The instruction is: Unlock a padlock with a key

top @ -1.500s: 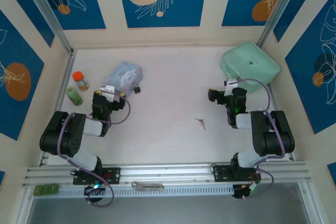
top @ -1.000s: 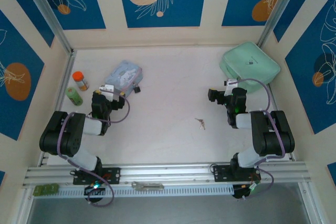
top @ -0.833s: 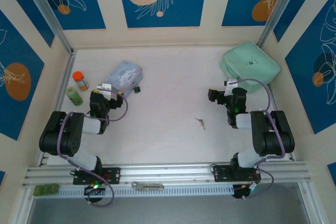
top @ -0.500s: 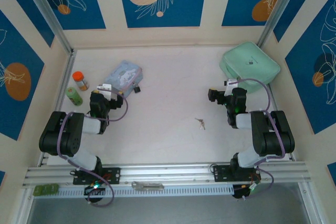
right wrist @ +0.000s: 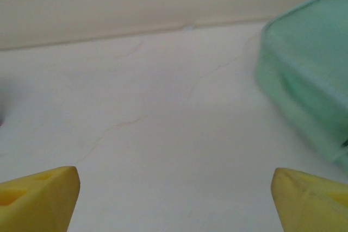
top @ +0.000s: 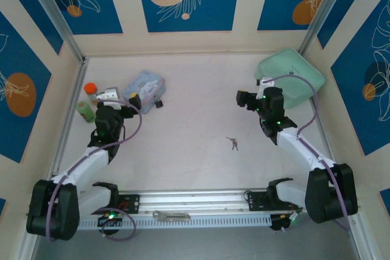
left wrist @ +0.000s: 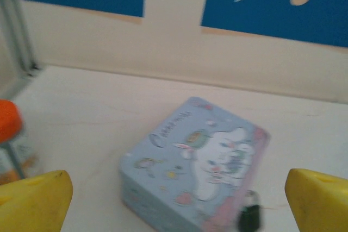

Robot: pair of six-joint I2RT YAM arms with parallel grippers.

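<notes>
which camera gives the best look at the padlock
The left wrist view: the padlock appears largest there, a dark, slightly blurred block at the near right corner of the pale blue tin. The top external view gives it as a tiny dark speck beside that tin.

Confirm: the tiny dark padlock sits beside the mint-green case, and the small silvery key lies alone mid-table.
Wrong: the top external view shows the tiny dark padlock beside the pale blue printed tin, not the mint-green case. The small silvery key does lie alone mid-table.
</notes>
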